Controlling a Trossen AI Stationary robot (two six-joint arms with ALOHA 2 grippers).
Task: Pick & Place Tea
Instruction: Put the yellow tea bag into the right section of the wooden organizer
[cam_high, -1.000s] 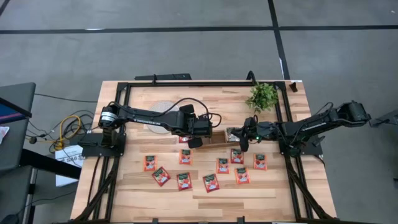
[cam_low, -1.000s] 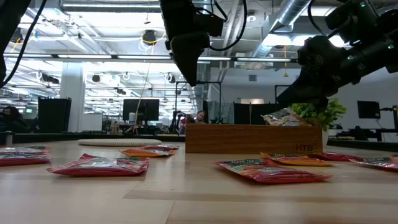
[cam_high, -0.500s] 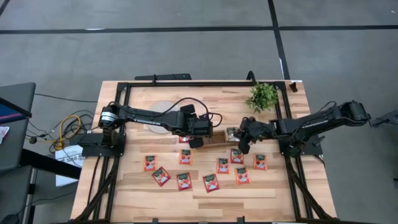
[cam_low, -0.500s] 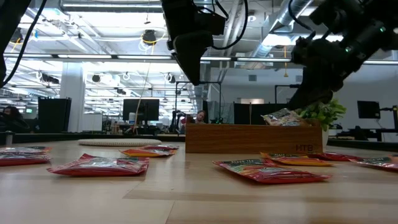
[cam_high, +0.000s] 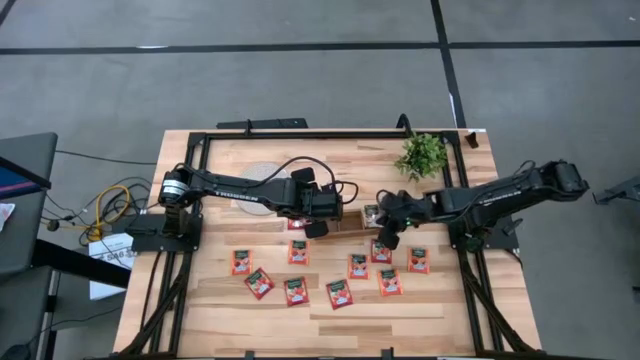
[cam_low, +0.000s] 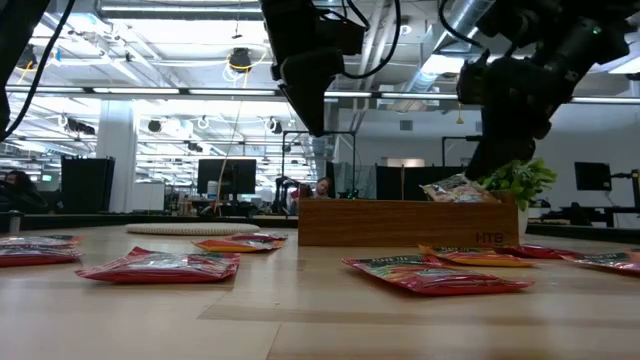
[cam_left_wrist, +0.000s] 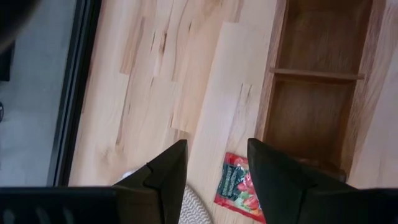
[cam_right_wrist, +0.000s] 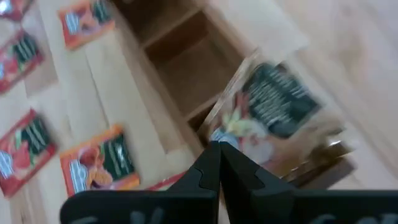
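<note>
Several red tea sachets (cam_high: 340, 294) lie flat on the near half of the wooden table. A brown wooden tray (cam_high: 352, 221) stands at mid-table. One sachet (cam_right_wrist: 267, 112) lies tilted in its right-end compartment, leaning on the end wall and sticking up over the rim (cam_low: 455, 188). My right gripper (cam_right_wrist: 217, 155) is shut and empty, above the tray's right end (cam_low: 500, 120). My left gripper (cam_left_wrist: 214, 168) is open and empty, above the table at the tray's left end (cam_high: 313, 228). Another red sachet (cam_left_wrist: 239, 186) lies below it.
A round white disc (cam_high: 262, 176) lies at the far left of the table, and a small green plant (cam_high: 421, 155) stands at the far right. A black frame (cam_high: 300, 134) runs round the table's edges. The tray's middle and left compartments (cam_left_wrist: 311, 37) show bare wood.
My right gripper has sunk a little over the sachet in the tray's right-end compartment. The sachet stays tilted in the tray.
</note>
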